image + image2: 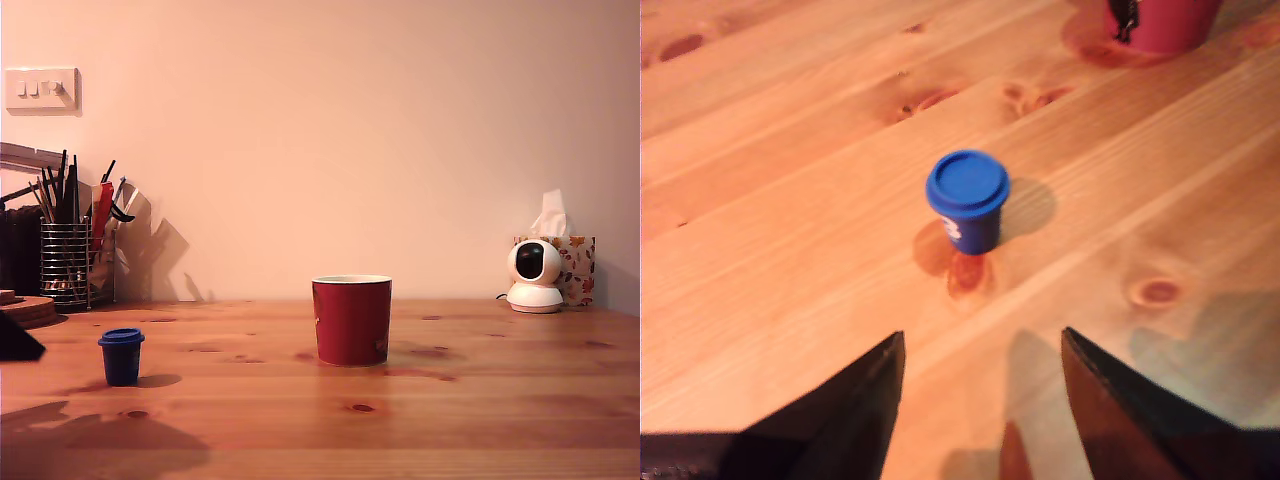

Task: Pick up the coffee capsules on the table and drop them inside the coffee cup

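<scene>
The gripper stands part open and empty, its two dark fingers framing bare wood in the wrist view, with the coffee capsule ahead of the gap and clear of both tips. That spread looks suited to an approach, as the opening is just broader than the pod's flat rim, but leaves little room for error as the arm closes in. The capsule stands upright on the table, rim uppermost, casting a short shadow, so a grasp would probably meet its tapered body below the rim. In the exterior view the capsule sits toward the left, well apart from the coffee cup, which stands near the middle with its open mouth upward, ready to receive a drop from above. Only a dark corner of the arm shows at that view's left edge. Behind, a wire-mesh utensil holder and a small white camera stand against the wall, out of the working path.
</scene>
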Controlling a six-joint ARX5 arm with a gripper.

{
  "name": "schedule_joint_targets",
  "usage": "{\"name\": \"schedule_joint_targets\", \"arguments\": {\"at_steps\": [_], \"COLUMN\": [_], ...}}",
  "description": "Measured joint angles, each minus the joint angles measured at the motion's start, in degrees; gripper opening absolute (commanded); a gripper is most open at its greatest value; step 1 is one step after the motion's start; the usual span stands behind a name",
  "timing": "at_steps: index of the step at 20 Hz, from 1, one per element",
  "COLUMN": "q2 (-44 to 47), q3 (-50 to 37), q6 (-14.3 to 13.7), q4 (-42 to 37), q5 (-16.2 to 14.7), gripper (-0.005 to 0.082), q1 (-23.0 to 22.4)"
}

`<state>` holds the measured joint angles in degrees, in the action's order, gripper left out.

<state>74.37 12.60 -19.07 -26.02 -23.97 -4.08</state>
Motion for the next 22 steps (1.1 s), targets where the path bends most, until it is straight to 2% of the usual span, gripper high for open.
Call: {"name": "schedule_joint_targets", "arguments": {"at_steps": [9,14,22], "q2": [9.86,16.04,20.37], "q3": [0.07,4.22,10.14], "q6": [0.0,0.0,0.0], "q4": [-9.79,-9.94,-10.05], "q5": [-0.61,-0.48,-0.35], "gripper": [0.045,0.045,0.045], "q1": [0.0,0.0,0.0]}}
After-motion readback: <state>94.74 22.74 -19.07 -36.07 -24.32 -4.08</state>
